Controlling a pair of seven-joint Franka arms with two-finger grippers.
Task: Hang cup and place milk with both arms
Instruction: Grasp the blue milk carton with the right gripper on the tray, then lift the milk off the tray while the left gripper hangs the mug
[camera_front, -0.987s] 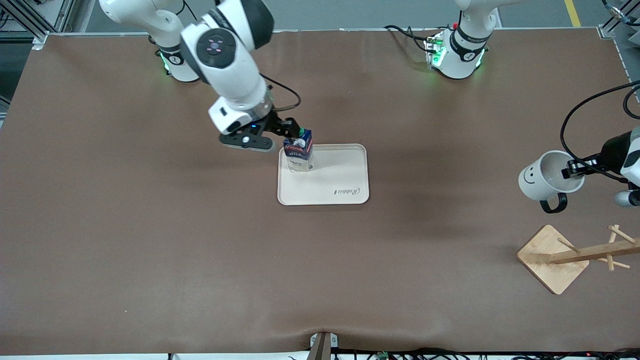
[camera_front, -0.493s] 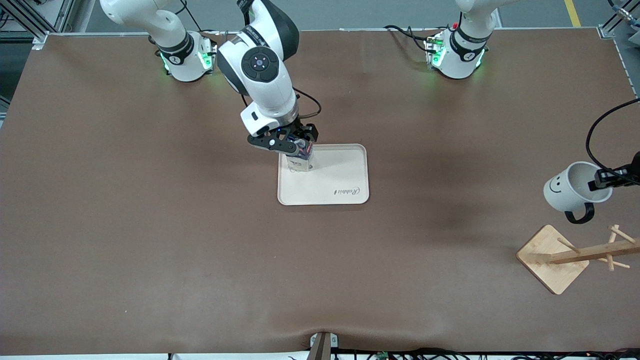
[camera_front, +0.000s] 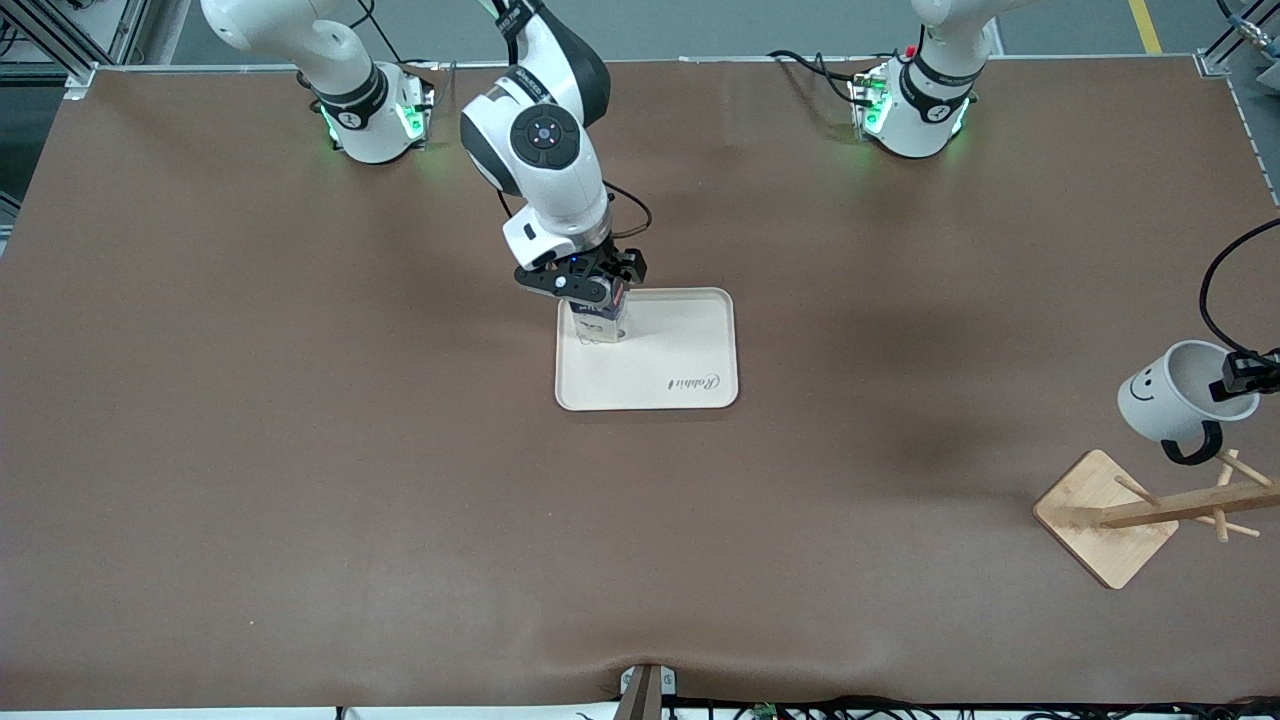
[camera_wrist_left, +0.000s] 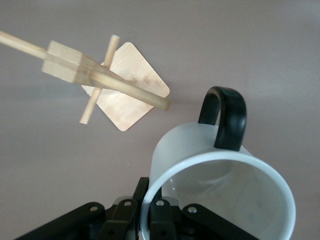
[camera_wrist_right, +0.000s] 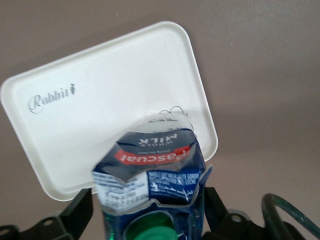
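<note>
The left hand (camera_front: 1240, 377) pinches the rigid, breakable white smiley-face mug (camera_front: 1180, 392) by its rim above the wooden peg rack (camera_front: 1150, 510). The right hand (camera_front: 590, 285) is open around the light, crushable dark blue milk carton (camera_front: 598, 312) on the cream plastic tray (camera_front: 690, 350).

The right arm reaches down toward the table's middle, its right gripper (camera_front: 590, 287) open around the milk (camera_front: 600, 318). The left gripper (camera_front: 1243, 375), at the left arm's end, grips the cup (camera_front: 1180, 405) by its rim in the air.
</note>
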